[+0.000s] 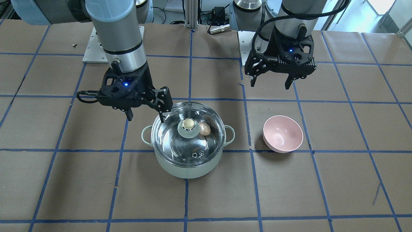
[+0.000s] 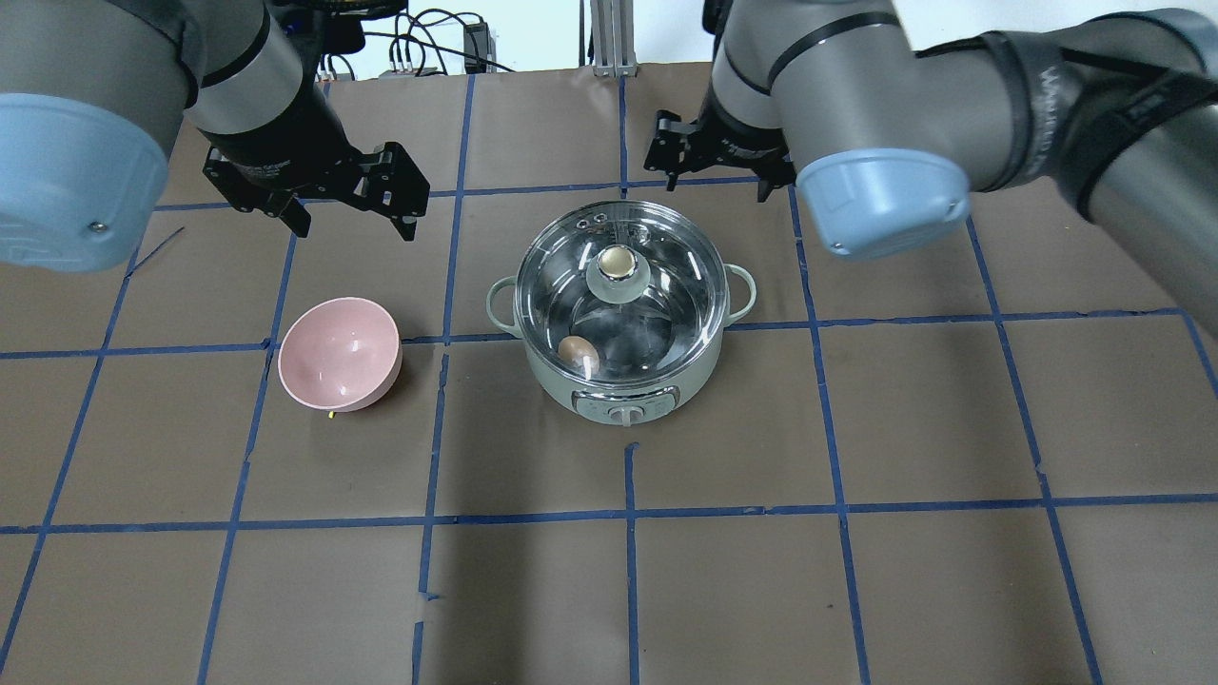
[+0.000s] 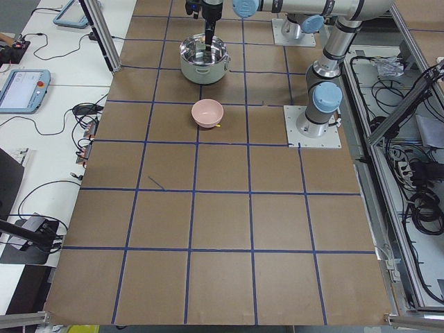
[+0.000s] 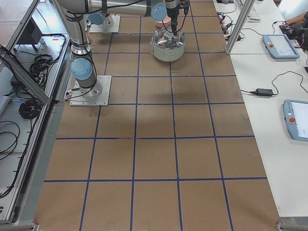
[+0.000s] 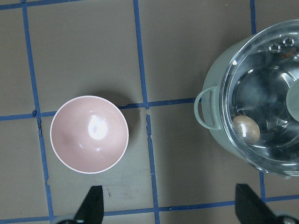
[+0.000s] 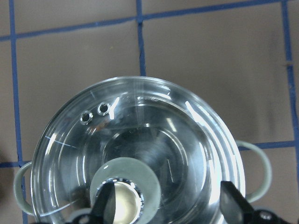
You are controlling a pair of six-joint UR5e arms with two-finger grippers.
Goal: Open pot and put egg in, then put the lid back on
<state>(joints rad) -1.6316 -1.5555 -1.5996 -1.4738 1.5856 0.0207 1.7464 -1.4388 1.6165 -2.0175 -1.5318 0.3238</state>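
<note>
Lid (image 2: 618, 276) sits on pot (image 2: 623, 395), egg (image 2: 578, 353) inside.

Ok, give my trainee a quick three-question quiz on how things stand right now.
1. True or false: the egg lies in the pot with the lid on.
2. What does the pink bowl hold? A) the egg B) nothing visible C) the lid
3. Which is nearer the pot, the left gripper or the right gripper, and is it open or shut?
Key: 1 true; 2 B; 3 the right gripper, open.
</note>
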